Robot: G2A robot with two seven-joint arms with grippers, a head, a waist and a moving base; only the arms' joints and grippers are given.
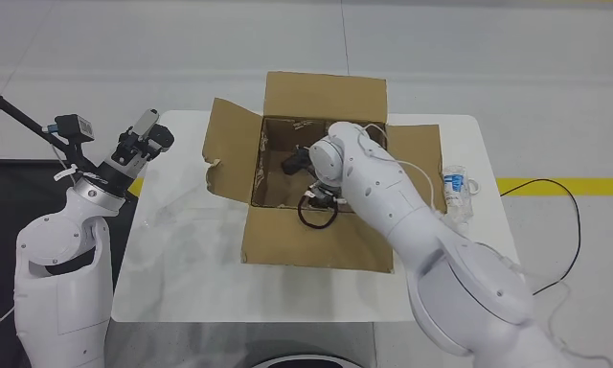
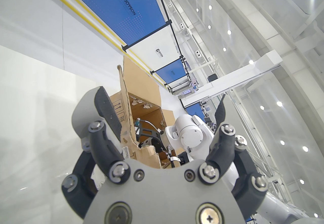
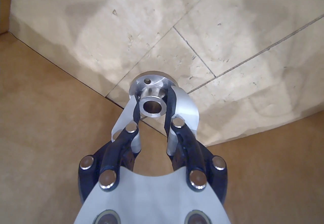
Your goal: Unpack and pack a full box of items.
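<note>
An open cardboard box [image 1: 287, 241] stands in the middle of the white table [image 1: 192, 272], flaps spread outward. My right arm reaches down into it. In the right wrist view my right gripper [image 3: 154, 106] is shut on a small metal flanged bushing [image 3: 152, 93], which rests on the box's pale floor [image 3: 202, 19] near a corner. My left gripper [image 2: 162, 108] stands open with nothing between its fingers, raised off the table's left side and pointing up and past the box [image 2: 141, 98]. From above, that left gripper [image 1: 146, 130] sits beyond the table's left corner.
A crumpled clear plastic bottle with a blue label [image 1: 458, 189] lies on the table to the right of the box. Black cabling loops by my right wrist inside the box [image 1: 316, 213]. The box's left flap [image 1: 230, 152] has a torn edge.
</note>
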